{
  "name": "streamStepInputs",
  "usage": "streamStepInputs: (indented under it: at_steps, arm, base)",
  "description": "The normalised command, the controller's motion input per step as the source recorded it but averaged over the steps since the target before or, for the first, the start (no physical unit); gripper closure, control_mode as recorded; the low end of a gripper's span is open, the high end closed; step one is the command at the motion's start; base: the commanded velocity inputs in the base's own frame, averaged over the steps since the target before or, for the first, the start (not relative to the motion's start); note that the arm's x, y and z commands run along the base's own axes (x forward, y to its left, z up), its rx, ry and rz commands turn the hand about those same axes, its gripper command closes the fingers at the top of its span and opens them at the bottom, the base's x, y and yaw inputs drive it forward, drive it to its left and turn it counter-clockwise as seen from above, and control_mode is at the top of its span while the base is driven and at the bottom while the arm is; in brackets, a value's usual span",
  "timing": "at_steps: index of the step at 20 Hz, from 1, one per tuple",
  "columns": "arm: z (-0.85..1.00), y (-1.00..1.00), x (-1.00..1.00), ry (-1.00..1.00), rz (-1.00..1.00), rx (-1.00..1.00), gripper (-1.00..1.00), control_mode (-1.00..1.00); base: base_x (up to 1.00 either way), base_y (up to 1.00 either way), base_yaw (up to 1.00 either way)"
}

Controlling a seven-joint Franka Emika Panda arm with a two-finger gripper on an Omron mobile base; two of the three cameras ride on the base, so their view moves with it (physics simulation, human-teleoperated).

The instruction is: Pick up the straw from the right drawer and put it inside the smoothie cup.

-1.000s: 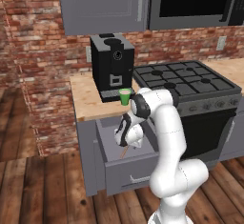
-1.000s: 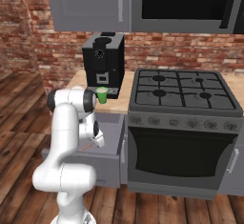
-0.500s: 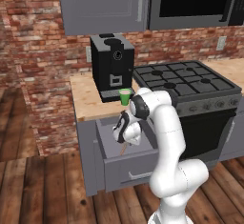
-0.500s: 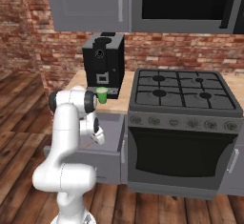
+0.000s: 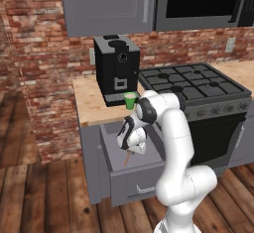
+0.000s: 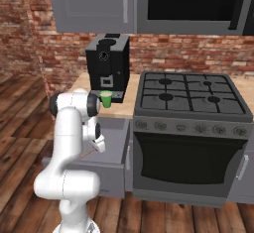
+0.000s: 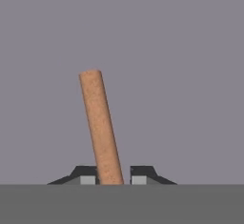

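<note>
Gripper (image 7: 113, 180) pinched narrow around the thin tan straw (image 7: 100, 127) inside the open drawer (image 5: 144, 170); light, stiff, likely slippery, best held mid-length

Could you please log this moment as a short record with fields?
gripper: down in the open drawer, jaws closed on the straw
straw: between the fingertips, tan-orange, slightly tilted in the hand view
cup: green, upright on the counter, in front of the coffee machine
stove: to the right of the drawer, burners bare
stage: straw gripped, not yet in the cup
</note>
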Motion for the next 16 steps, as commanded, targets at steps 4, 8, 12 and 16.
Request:
streamStepInputs:
  at_steps: [4, 8, 12, 16]
  arm:
    - [-0.41, -0.23, -0.66, 0.02, -0.05, 0.0, 1.0, -1.0]
    - [-0.35, -0.26, -0.56, 0.0, -0.04, 0.0, 1.0, -1.0]
    - [-0.09, -0.33, -0.44, -0.02, -0.03, 0.0, 1.0, -1.0]
    - [0.07, -0.4, -0.54, -0.12, 0.0, 0.01, 1.0, -1.0]
  base:
    - [0.0, 0.0, 0.0]
    - [0.0, 0.0, 0.0]
    - [0.0, 0.0, 0.0]
    - [0.0, 0.0, 0.0]
